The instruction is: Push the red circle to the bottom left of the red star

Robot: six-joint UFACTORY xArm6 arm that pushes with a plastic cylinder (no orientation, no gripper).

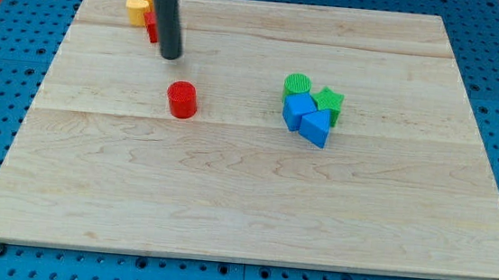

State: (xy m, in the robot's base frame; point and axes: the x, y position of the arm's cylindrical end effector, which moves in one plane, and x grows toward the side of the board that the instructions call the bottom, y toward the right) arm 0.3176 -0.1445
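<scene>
You see the small red circle block (pixel 181 100) standing alone on the pale wooden counter (pixel 226 201), left of the middle. My tip (pixel 172 57), the lower end of the dark straight rod, rests just above it toward the view's top, near the block but apart from it. There is no gripper on this arm, only the rod, and it holds nothing.

Behind the rod, at the view's top left corner, a red block (pixel 151 28) shows only as a sliver; the rod hides most of it, so its shape cannot be told. A yellow-orange block (pixel 137 8) sits touching it on the view's left, and another orange piece peeks beside the rod at the very top.

Well apart, toward the view's right, four blocks crowd together: a green round block (pixel 298 84), a green star block (pixel 329 102), a blue cube-like block (pixel 297 109) and a blue wedge-shaped block (pixel 317 128).

The counter is made of light planks and lies on a blue perforated base (pixel 3 55).
</scene>
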